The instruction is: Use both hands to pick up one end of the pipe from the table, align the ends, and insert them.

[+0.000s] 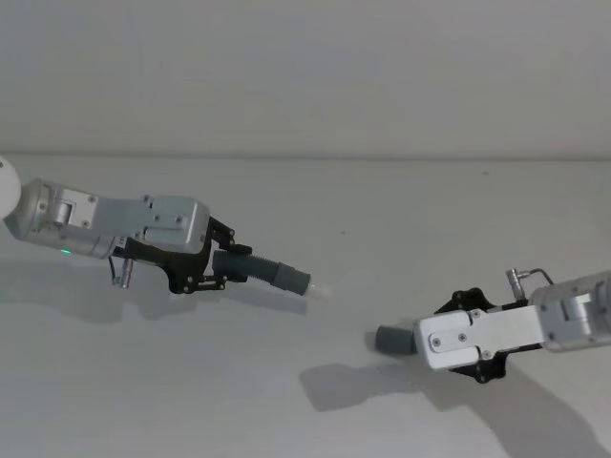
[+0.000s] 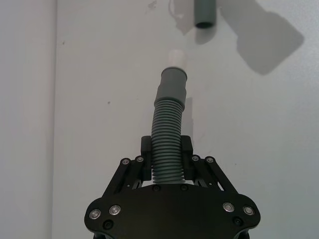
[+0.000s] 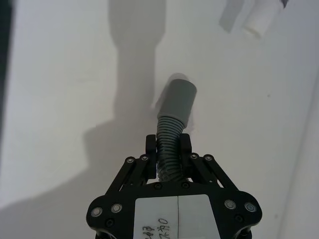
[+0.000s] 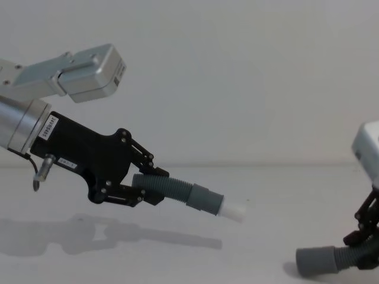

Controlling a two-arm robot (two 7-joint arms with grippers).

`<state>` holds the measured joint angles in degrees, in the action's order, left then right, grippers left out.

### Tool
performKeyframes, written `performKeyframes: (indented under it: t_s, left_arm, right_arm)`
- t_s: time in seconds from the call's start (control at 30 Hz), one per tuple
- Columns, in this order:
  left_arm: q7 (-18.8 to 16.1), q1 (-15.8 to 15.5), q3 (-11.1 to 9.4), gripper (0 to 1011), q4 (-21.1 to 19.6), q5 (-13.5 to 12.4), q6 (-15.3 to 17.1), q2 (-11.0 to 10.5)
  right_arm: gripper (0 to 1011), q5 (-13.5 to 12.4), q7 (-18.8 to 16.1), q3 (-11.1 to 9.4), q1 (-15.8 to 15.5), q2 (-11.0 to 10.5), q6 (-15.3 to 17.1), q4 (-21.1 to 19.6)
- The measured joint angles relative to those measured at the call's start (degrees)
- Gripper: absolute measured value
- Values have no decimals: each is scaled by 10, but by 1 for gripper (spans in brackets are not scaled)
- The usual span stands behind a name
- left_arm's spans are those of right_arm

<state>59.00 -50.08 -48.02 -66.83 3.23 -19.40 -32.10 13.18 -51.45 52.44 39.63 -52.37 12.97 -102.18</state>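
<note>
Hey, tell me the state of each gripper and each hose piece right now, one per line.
left gripper: shut on the tipped hose piece, raised above the table
right gripper: shut on the plain-cuffed hose piece, low near the table
tipped hose piece: held in the air, not joined
plain-cuffed hose piece: held, cuff apart from the whitish tip

The left hose piece (image 1: 272, 273), in the left gripper (image 1: 229, 262), hangs over the bench's (image 1: 286, 401) left side. The right hose piece (image 1: 391, 339), in the right gripper (image 3: 168, 144), is toward the front right corner, well apart from it.
</note>
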Motion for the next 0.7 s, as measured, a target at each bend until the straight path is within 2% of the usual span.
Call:
performKeyframes:
  t_s: [0.23, 0.4, 0.7]
  left_arm:
    - [1, 0, 0, 327, 0, 0, -1, 0]
    - [1, -1, -1, 327, 0, -1, -1, -1]
    - [1, -1, -1, 327, 0, -1, -2, -1]
  right_arm:
    - [262, -43, -23, -21, -3, -7, 11, -16]
    - [260, -69, -24, -36, -8, -6, 19, -20]
    - [260, -110, 0, -69, -19, 17, 37, -9]
